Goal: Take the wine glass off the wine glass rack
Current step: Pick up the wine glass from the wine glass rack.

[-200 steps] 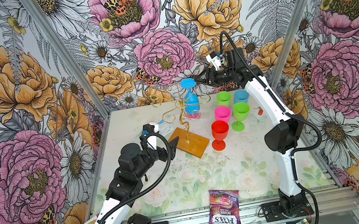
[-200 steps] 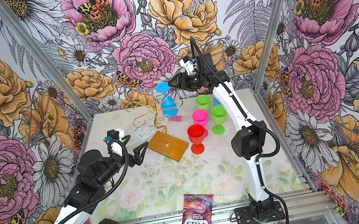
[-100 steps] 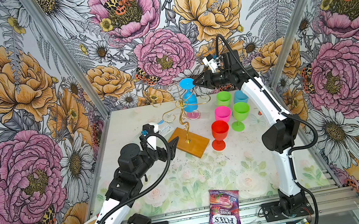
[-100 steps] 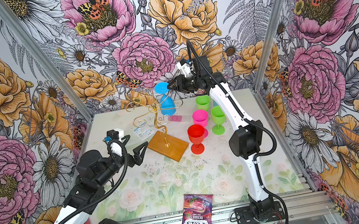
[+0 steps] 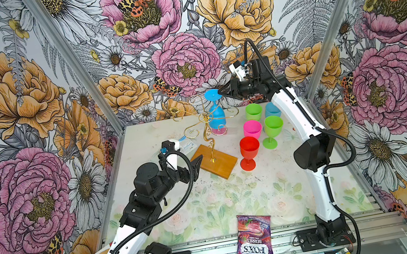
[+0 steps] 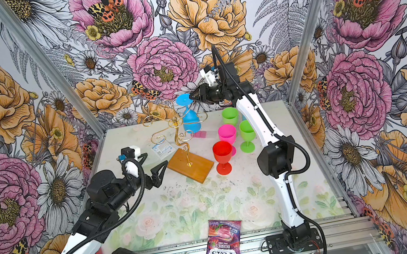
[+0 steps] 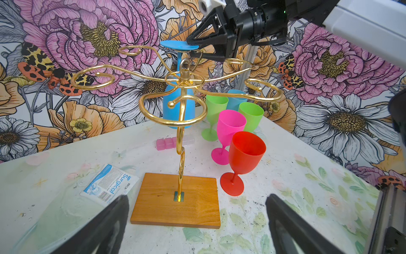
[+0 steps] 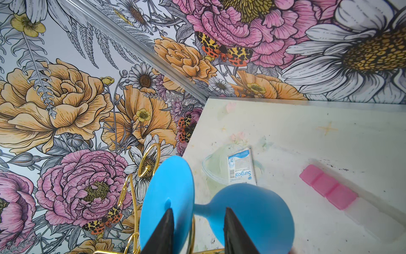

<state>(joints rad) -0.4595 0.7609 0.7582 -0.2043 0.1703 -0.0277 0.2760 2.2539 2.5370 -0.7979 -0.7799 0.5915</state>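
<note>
I am reaching my right gripper (image 5: 222,93) over the back of the bench (image 5: 236,197) to the blue plastic wine glass (image 5: 216,115), which is hanging upside down from one curled arm of the gold wire wine glass rack (image 5: 205,121), its round foot sitting on top of the wire and its bowl below. My jaws are standing one above and one below the rim of that foot, and in the right wrist view the stem is lying between them; I cannot tell whether they are clamping it or only bracketing it. My left gripper (image 6: 157,166) is hovering spread wide and empty just beside a corner of the rack's rectangular orange-brown wooden base (image 5: 215,163). As I am judging it, the approach is done but the glass is not yet off: I am left with securing the hold, sliding the foot out along the wire until the stem is clearing the curl, and carrying it away. A cluster of red, pink, green and blue plastic goblets (image 5: 249,148) is standing upright near the rack, crowding the way out
</note>
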